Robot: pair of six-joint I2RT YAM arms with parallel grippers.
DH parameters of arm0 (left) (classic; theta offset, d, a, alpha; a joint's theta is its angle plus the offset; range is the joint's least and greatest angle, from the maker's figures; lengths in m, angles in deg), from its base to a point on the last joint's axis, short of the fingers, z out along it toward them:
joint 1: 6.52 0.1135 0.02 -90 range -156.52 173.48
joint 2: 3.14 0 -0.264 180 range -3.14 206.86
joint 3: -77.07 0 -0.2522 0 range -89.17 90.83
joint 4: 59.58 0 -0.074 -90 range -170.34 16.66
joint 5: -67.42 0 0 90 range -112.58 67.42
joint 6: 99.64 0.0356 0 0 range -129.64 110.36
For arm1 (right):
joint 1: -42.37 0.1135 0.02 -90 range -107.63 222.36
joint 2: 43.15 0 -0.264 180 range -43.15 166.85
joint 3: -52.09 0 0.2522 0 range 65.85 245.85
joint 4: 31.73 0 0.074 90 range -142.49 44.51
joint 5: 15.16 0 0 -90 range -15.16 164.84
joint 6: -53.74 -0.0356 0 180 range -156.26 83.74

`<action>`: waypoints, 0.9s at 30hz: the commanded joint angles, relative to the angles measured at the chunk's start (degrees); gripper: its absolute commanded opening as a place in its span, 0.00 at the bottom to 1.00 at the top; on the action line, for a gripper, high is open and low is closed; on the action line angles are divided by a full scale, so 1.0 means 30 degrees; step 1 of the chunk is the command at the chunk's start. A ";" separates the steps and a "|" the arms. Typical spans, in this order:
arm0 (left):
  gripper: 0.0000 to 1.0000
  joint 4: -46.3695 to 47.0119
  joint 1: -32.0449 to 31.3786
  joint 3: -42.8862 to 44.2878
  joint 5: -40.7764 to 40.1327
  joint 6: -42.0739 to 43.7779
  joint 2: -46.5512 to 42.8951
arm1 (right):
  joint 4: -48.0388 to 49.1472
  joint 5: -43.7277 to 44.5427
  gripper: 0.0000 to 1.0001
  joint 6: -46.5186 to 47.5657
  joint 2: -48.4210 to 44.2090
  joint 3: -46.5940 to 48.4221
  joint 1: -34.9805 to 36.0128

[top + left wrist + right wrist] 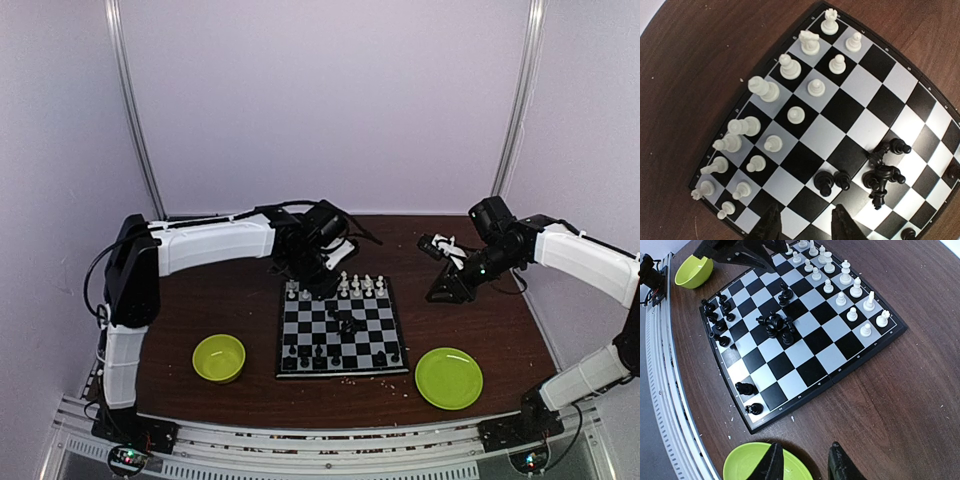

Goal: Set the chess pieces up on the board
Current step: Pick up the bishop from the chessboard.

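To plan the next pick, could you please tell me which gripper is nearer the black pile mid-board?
Left. The left gripper hangs over the board's far edge, just beyond the pile; the right gripper is off the board, to its right.

Soft even light, faint shadows; top view slightly hazy; wrist views sharp, board (832, 135) edges bowed by lens

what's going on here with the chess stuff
Two robot arms are setting up a chessboard. White pieces stand in two rows at the far edge. Some black pieces line the near edge, but a heap of them lies mid-board. The left gripper hovers open over the board; the right gripper is open, off to the board's right.
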 commanded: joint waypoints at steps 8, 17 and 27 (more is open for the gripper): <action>0.29 0.0640 -0.0067 0.1069 0.1020 -0.0420 0.1865 | -0.0306 0.0246 0.30 0.0307 -0.0160 0.0511 -0.0027; 0.11 0.0610 0.0020 0.0864 0.1023 -0.0409 0.1996 | -0.0309 0.0274 0.30 0.0310 -0.0043 0.0524 -0.0021; 0.08 0.0285 0.0021 0.0866 0.0848 -0.0178 0.2029 | -0.0341 0.0304 0.30 0.0303 0.0032 0.0526 -0.0042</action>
